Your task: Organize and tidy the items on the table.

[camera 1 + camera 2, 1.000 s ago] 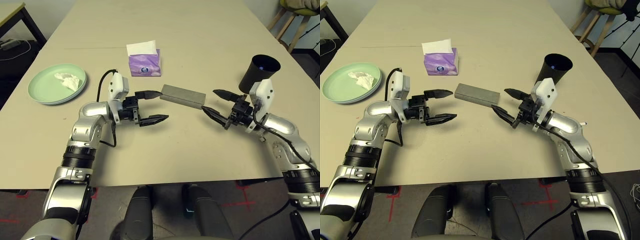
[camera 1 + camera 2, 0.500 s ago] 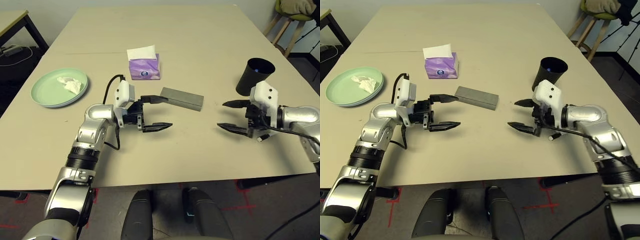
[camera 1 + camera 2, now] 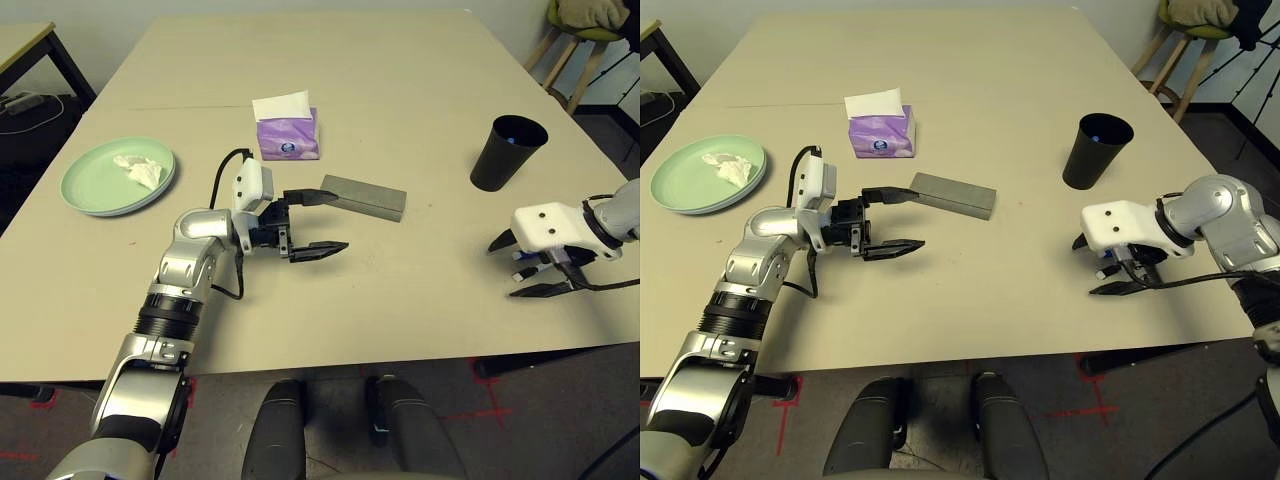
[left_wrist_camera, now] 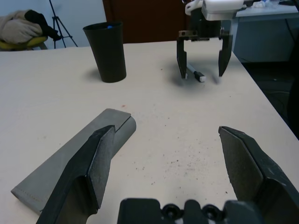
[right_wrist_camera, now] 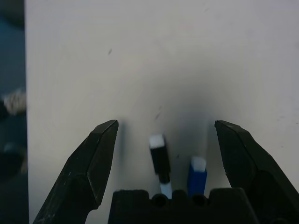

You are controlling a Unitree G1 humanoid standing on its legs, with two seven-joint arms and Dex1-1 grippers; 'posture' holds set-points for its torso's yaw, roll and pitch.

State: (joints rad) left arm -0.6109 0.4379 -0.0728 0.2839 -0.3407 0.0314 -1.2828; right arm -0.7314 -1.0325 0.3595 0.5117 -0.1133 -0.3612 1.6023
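Observation:
The grey glasses case (image 3: 365,197) lies mid-table. My left gripper (image 3: 340,220) is open just in front of its left end, with one finger (image 4: 88,172) alongside the case (image 4: 44,179) and nothing held. My right gripper (image 3: 513,268) is open near the front right edge, pointing down. Between its fingers (image 5: 96,163) lie a black marker (image 5: 161,163) and a blue marker (image 5: 197,175) on the table. The black cup (image 3: 508,152) stands upright behind that gripper. The purple tissue box (image 3: 288,135) sits behind the case. At the left, a crumpled white tissue (image 3: 140,170) rests on a green plate (image 3: 95,190).
The beige table (image 3: 400,80) stretches far back. A black-legged side table (image 3: 25,25) stands off the far left corner, and a wooden stool (image 3: 585,40) off the far right. The table's front edge runs close beside my right gripper (image 4: 202,70).
My right arm has swung away from the case's right end to the front right of the table, over the markers. The left gripper has barely moved beside the case.

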